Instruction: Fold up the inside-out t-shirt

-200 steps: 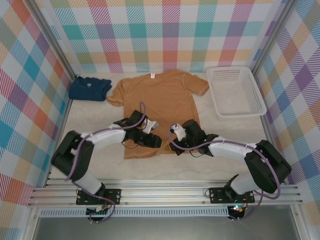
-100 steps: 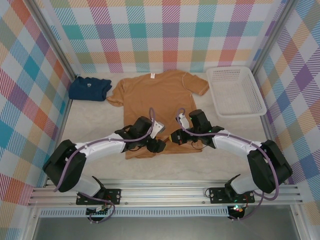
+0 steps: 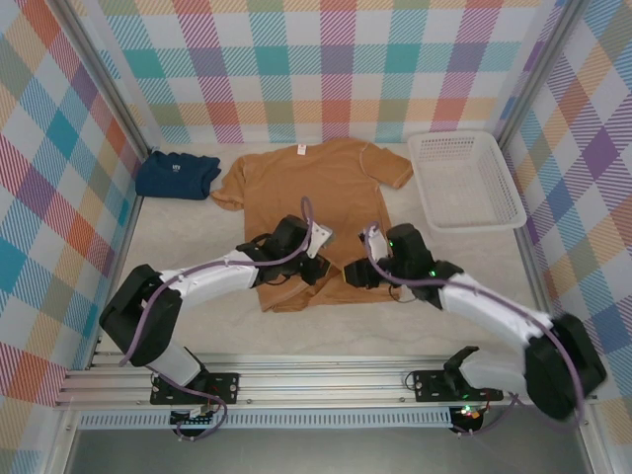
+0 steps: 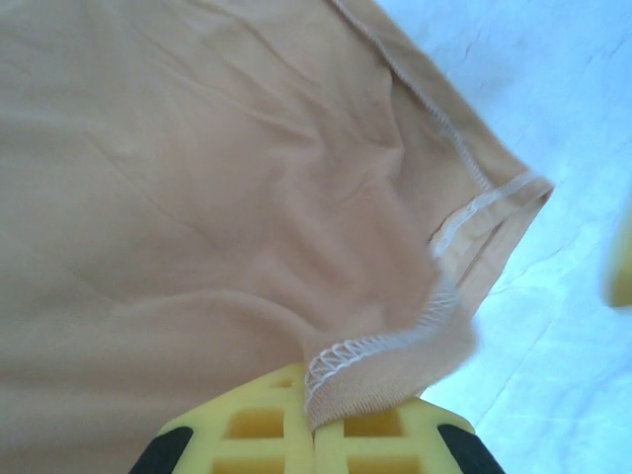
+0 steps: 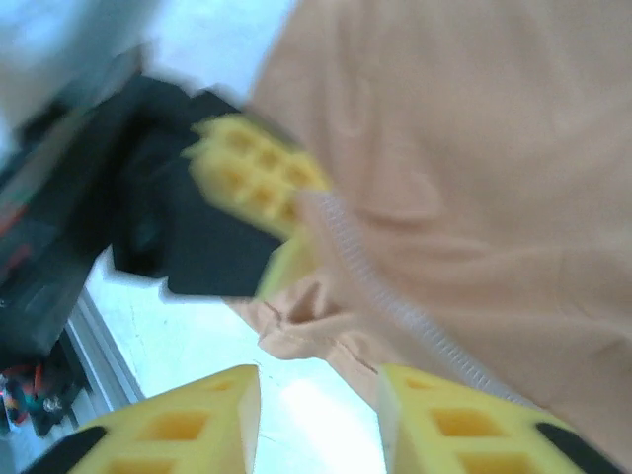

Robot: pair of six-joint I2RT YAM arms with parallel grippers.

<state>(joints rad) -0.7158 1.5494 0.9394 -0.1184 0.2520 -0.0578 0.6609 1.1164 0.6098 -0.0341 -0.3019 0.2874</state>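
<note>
1. The inside-out t-shirt lay spread on the table, roughly at its middle. A folded navy shirt sat near its left sleeve and a white basket near its right.
2. Its collar and small white neck tag pointed toward the far wall, and the hem faced the arms. The long axis ran from near to far, with the sleeves out to either side.
3. The near hem was gathered and rumpled where the two arms met it, while the chest and shoulders lay smooth.
4. The left gripper was clamped on that hem. Its wrist camera showed the stitched edge pinched tight between the yellow fingers, with the cloth draping away from them.
5. That grip looked chosen to lift the hem and carry it toward the collar, folding the shirt across its short axis.
6. The right gripper sat just beside the left one, over the same stretch of hem. Its jaws stood apart and nothing was between them.
7. In the right wrist view the hem's seam hung just ahead of the parted fingers. The gripper appeared placed to take its own hold, so that both sides of the hem could rise together.
</note>
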